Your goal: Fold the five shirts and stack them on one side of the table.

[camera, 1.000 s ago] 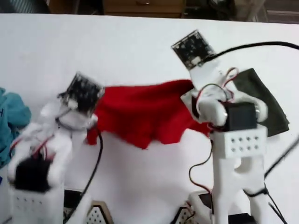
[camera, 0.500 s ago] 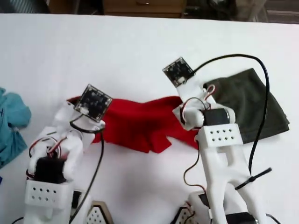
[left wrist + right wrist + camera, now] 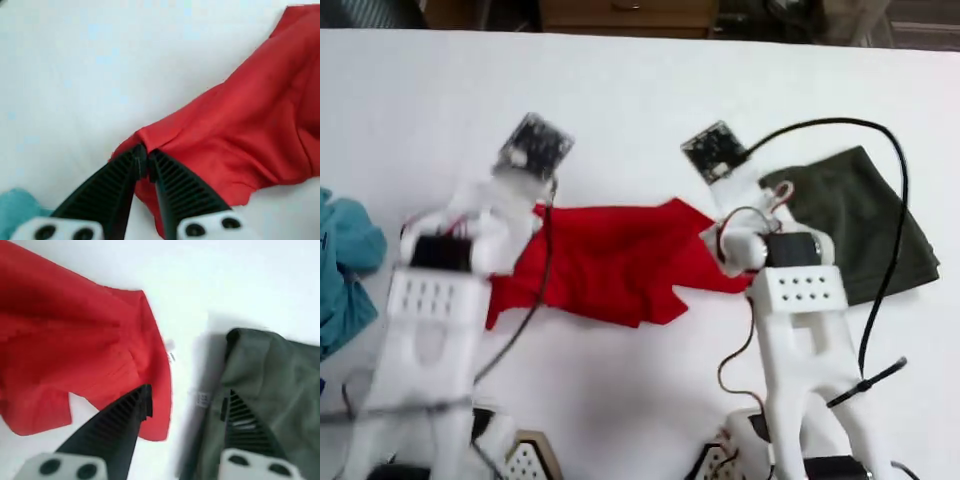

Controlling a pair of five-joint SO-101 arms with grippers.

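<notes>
Your left gripper (image 3: pixel 145 161) is pinching an edge of the crumpled red cloth shirt (image 3: pixel 610 262). Your right gripper (image 3: pixel 186 402) is spread, straddling that shirt's edge and the folded dark green shirt (image 3: pixel 860 225). On the white tabletop (image 3: pixel 620 100), red lies mid-frame and green at right. A bunched teal shirt (image 3: pixel 345 265) is at the left edge.
</notes>
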